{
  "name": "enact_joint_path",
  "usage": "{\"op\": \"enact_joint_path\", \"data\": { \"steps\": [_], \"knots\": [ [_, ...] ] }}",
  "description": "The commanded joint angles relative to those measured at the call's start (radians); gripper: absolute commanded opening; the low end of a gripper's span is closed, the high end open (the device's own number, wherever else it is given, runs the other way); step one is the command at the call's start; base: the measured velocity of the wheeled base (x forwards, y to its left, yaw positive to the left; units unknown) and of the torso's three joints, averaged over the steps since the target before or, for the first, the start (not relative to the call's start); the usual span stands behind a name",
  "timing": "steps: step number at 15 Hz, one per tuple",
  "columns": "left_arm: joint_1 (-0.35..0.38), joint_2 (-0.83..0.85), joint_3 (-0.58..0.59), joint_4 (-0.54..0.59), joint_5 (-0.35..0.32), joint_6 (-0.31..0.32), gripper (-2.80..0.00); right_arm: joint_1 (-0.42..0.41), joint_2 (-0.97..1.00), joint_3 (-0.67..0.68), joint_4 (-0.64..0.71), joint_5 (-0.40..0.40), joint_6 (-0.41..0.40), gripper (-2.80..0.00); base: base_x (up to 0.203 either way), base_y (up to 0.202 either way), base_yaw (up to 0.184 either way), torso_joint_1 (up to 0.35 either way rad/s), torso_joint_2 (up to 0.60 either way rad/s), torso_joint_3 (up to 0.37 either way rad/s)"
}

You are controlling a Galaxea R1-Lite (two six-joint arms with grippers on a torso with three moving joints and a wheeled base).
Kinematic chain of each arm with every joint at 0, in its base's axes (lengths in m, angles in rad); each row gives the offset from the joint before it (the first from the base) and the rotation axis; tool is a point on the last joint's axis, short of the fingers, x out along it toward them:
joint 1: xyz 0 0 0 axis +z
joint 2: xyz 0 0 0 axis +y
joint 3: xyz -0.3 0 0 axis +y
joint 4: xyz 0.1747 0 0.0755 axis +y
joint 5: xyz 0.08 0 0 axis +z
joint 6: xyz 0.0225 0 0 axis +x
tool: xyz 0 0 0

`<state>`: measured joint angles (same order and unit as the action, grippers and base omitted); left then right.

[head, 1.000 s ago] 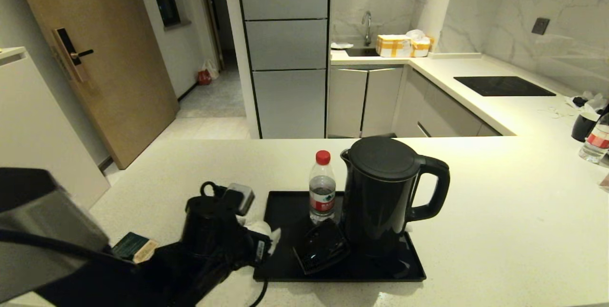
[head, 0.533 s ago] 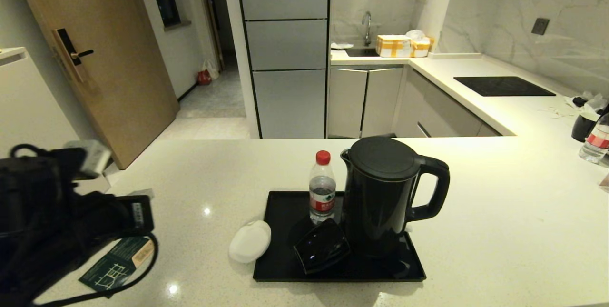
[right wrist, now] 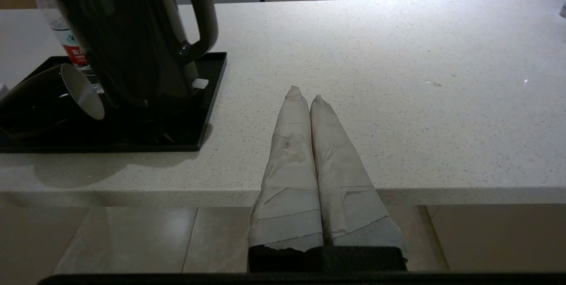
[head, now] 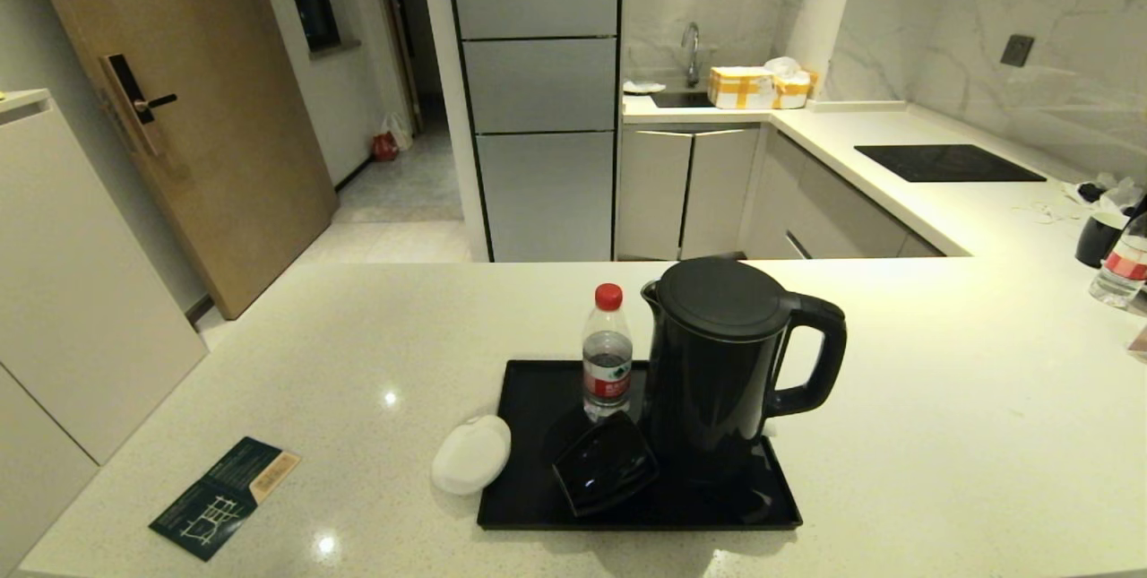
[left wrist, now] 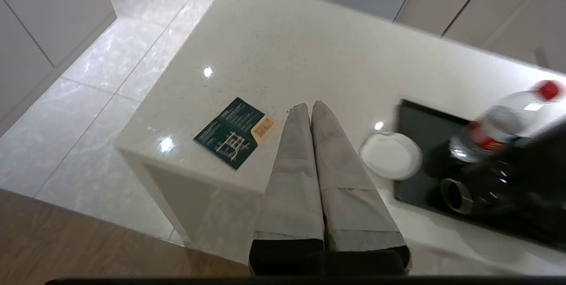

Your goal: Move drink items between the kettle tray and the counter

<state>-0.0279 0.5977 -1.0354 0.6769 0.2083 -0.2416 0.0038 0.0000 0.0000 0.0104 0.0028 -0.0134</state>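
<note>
Left arm has cleared out of the head view; a second ago it was over the saucer, now it's back off the worktop's near-left corner. Left end effector (left wrist: 311,107) pressed together, empty. Right end effector (right wrist: 304,95) also pressed together, empty, parked at the worktop's front edge right of the tray.

Saucer (head: 471,453) now sits on the worktop (head: 941,399), touching or just overlapping the tray's (head: 529,520) left rim — hard to call from here. Bottle (head: 607,352) upright at the tray's back, kettle (head: 730,363) on the tray right of it, mug (head: 606,464) tipped on its side in front. Leaflet (head: 224,496) near the left corner.

Next pick, probably the bottle or the mug: spread wide before descending, come in from the left, clear of the kettle. Grab the bottle mid-body; the mug may roll if nudged.
</note>
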Motion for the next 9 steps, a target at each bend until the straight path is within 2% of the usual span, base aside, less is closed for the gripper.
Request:
{"op": "enact_joint_path", "data": {
  "steps": [1,2,3,4,6,8,9],
  "knots": [
    [-0.022,-0.162,-0.21,0.402,0.001,-0.007,-2.8,0.001,0.002,0.002,0.0,0.0,0.0,-2.8,0.0,0.0,0.0,0.0,0.0,0.0],
    [-0.06,-0.2,-0.282,0.5,0.006,-0.01,-2.8,0.001,0.002,0.002,0.0,0.0,0.0,-2.8,0.0,0.0,0.0,0.0,0.0,0.0],
    [-0.087,-0.239,-0.318,0.551,0.015,-0.015,-2.8,0.001,0.002,0.002,0.0,0.0,0.0,-2.8,0.0,0.0,0.0,0.0,0.0,0.0],
    [-0.109,-0.277,-0.314,0.615,0.028,-0.033,-2.8,0.001,0.002,0.002,0.0,0.0,0.0,-2.8,0.0,0.0,0.0,0.0,0.0,0.0],
    [-0.118,-0.315,-0.284,0.748,0.048,-0.142,-2.8,0.001,0.002,0.002,-0.001,0.0,0.0,-2.8,0.0,0.0,0.0,0.0,0.0,0.0],
    [-0.067,-0.32,-0.266,0.706,0.04,-0.141,-2.8,0.001,0.002,0.002,0.0,0.0,0.0,-2.8,0.0,0.0,0.0,0.0,0.0,0.0],
    [-0.027,-0.328,-0.254,0.694,0.002,-0.13,-2.8,0.001,0.002,0.002,0.0,0.0,0.0,-2.8,0.0,0.0,0.0,0.0,0.0,0.0]
  ]
}}
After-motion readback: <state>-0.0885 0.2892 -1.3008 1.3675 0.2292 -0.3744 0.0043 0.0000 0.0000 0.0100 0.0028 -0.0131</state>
